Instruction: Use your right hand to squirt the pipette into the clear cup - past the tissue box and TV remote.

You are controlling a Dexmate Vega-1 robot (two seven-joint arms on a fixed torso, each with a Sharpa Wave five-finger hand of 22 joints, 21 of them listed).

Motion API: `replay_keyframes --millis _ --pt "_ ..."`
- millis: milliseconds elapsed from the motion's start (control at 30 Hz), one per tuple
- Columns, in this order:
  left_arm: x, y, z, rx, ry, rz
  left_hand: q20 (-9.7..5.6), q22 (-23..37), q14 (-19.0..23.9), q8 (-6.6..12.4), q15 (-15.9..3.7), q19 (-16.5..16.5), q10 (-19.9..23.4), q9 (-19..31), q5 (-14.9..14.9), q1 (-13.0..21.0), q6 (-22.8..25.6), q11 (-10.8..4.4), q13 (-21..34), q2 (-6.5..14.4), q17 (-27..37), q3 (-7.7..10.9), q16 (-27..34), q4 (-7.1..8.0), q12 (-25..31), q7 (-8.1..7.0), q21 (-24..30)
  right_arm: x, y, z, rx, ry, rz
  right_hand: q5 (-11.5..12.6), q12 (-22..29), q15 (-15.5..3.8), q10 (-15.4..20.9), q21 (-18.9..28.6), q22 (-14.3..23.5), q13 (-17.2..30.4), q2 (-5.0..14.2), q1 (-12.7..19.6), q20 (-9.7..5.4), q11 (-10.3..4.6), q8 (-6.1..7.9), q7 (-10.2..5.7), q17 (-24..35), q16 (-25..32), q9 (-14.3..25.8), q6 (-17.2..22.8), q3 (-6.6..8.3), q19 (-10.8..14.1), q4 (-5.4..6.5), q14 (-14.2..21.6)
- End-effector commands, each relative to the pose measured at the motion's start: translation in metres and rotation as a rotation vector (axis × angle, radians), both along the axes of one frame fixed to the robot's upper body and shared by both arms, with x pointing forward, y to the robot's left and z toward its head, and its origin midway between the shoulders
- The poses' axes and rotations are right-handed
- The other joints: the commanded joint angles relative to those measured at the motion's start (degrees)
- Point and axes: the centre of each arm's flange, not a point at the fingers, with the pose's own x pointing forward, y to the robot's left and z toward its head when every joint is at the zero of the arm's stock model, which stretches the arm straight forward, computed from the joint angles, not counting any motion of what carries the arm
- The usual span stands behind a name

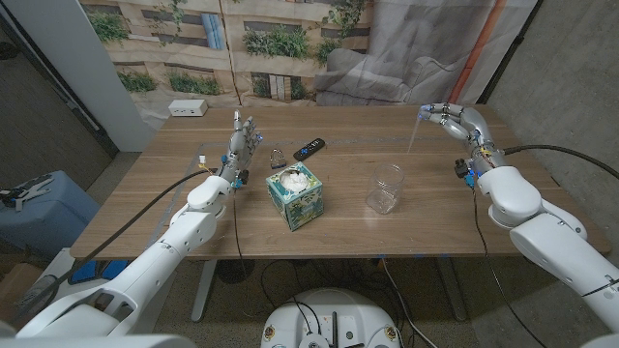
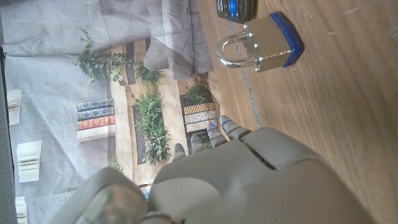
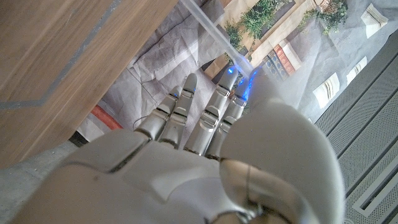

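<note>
My right hand (image 1: 456,120) is raised over the table's far right part and pinches a thin translucent pipette (image 1: 414,131), whose tip slants down toward the left. In the right wrist view the pipette (image 3: 209,22) runs out from between the fingertips (image 3: 240,70). The clear cup (image 1: 385,188) stands upright near the front edge, nearer and to the left of the pipette tip, apart from it. The tissue box (image 1: 294,194) sits left of the cup, and the black TV remote (image 1: 309,147) lies behind it. My left hand (image 1: 244,141) stands with fingers apart, holding nothing.
A padlock (image 1: 278,159) with a blue base lies between my left hand and the remote; in the left wrist view the padlock (image 2: 261,43) lies beside the remote (image 2: 236,7). A white box (image 1: 188,108) sits at the far left corner of the wooden table (image 1: 435,227).
</note>
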Motion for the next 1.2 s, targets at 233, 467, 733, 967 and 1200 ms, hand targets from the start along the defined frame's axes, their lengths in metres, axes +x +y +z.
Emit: replay_keyframes --millis 233,467,733,967,1200 --pt "0.000 0.000 0.000 0.000 0.000 0.000 -5.16 0.1 -0.5 0.33 -6.64 -0.7 -0.1 0.1 0.3 0.1 -0.1 -0.23 0.3 2.3 0.3 -0.34 0.3 -0.03 0.2 -0.32 0.3 0.025 -0.012 -0.024 0.002 0.002 -0.015 0.4 -0.3 -8.53 -0.4 0.0 0.2 0.4 0.60 0.4 -0.02 -0.15 -0.18 -0.12 0.3 0.2 0.3 0.3 0.16 0.1 -0.29 0.5" --pt "0.000 0.000 0.000 0.000 0.000 0.000 -5.16 0.1 -0.5 0.33 -6.61 -0.7 -0.1 0.1 0.3 0.1 -0.1 -0.17 0.3 2.3 0.3 -0.34 0.3 -0.03 0.3 -0.32 0.3 0.030 -0.014 -0.031 0.009 0.017 -0.020 0.4 -0.4 -8.65 -0.5 0.0 0.2 0.4 0.64 0.5 -0.10 -0.13 -0.18 -0.18 0.3 0.2 0.3 0.2 0.18 0.1 -0.36 0.6" --pt "0.000 0.000 0.000 0.000 0.000 0.000 -5.15 0.1 -0.5 0.33 -6.64 -0.7 -0.1 0.1 0.3 0.1 -0.1 -0.27 0.3 2.3 0.3 -0.34 0.3 -0.02 0.3 -0.32 0.3 0.035 -0.014 -0.044 -0.008 0.029 -0.031 0.4 -0.3 -8.65 -0.5 0.0 0.2 0.5 0.58 0.5 -0.20 -0.13 -0.15 -0.26 0.4 0.2 0.3 0.3 0.16 0.1 -0.41 0.6" --pt "0.000 0.000 0.000 0.000 0.000 0.000 -5.17 0.1 -0.5 0.33 -6.64 -0.7 -0.1 0.1 0.3 0.1 -0.1 -0.15 0.3 2.3 0.3 -0.34 0.3 -0.02 0.2 -0.33 0.3 0.038 -0.017 -0.053 -0.014 0.041 -0.055 0.5 -0.4 -8.63 -0.6 0.0 0.2 0.5 0.58 0.5 -0.29 -0.15 -0.10 -0.38 0.3 0.1 0.3 0.4 0.19 0.1 -0.42 0.6" --pt "0.000 0.000 0.000 0.000 0.000 0.000 -5.21 0.1 -0.4 0.33 -6.61 -0.7 -0.1 0.1 0.3 0.1 -0.1 -0.08 0.3 2.3 0.3 -0.34 0.3 -0.02 0.3 -0.32 0.3 0.041 -0.018 -0.058 -0.020 0.034 -0.074 0.5 -0.5 -8.70 -0.6 0.0 0.2 0.5 0.49 0.5 -0.32 -0.16 -0.05 -0.48 0.4 0.1 0.3 0.6 0.16 0.0 -0.49 0.4"
